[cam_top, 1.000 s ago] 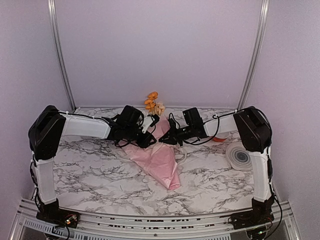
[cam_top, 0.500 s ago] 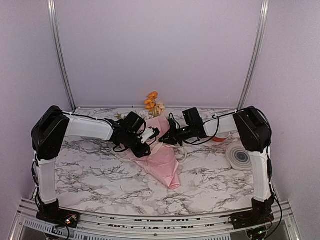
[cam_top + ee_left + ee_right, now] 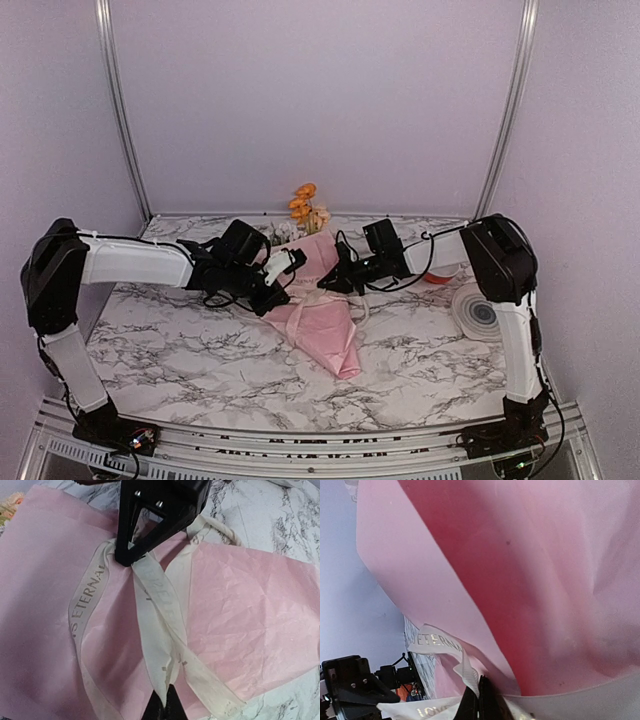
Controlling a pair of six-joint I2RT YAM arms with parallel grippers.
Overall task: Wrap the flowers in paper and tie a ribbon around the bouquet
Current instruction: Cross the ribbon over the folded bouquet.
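The paper (image 3: 325, 325) lies in the middle of the table (image 3: 180, 350), with its wide end at the back and its thin tip at the front. The flowers (image 3: 305, 207) stick out behind it, near the back wall. The ribbon (image 3: 160, 610) lies on the paper and crosses over itself. The left pincer (image 3: 293, 258) is at the paper's left side and the right pincer (image 3: 323, 285) at its right. Both touch the ribbon. A round disc (image 3: 478, 312) lies far off to the right.
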